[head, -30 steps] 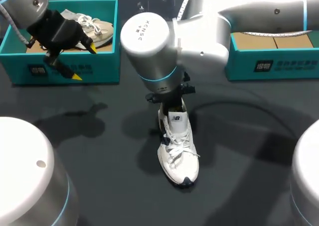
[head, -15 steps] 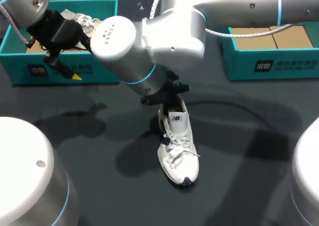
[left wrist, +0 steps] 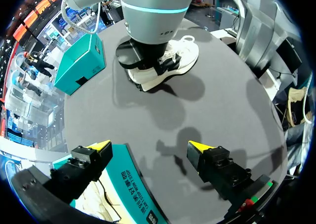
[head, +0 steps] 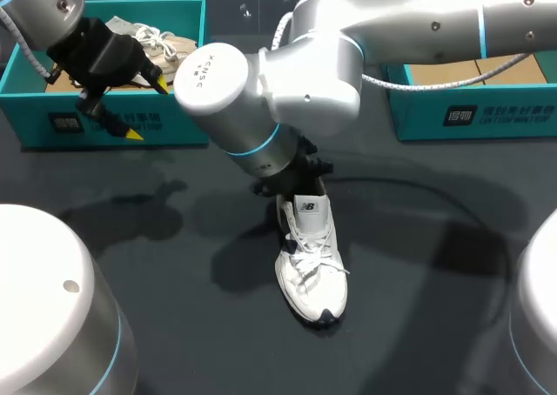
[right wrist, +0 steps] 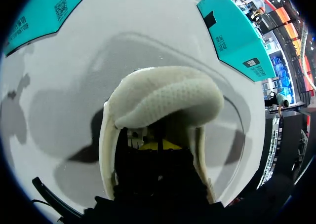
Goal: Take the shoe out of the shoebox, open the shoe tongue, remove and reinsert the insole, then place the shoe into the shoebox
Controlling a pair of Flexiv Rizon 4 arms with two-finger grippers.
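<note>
White shoe (head: 311, 260) upright on table centre, toe toward robot, outside both boxes. Right gripper (right wrist: 158, 146) down in shoe opening; pressed together. Left gripper (left wrist: 149, 146) spread wide, empty, over front wall of left shoebox (head: 178, 117).

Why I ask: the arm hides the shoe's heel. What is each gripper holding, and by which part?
The left gripper is open, holding nothing. The right gripper is down inside the shoe at the heel; whether it grips anything cannot be told.
</note>
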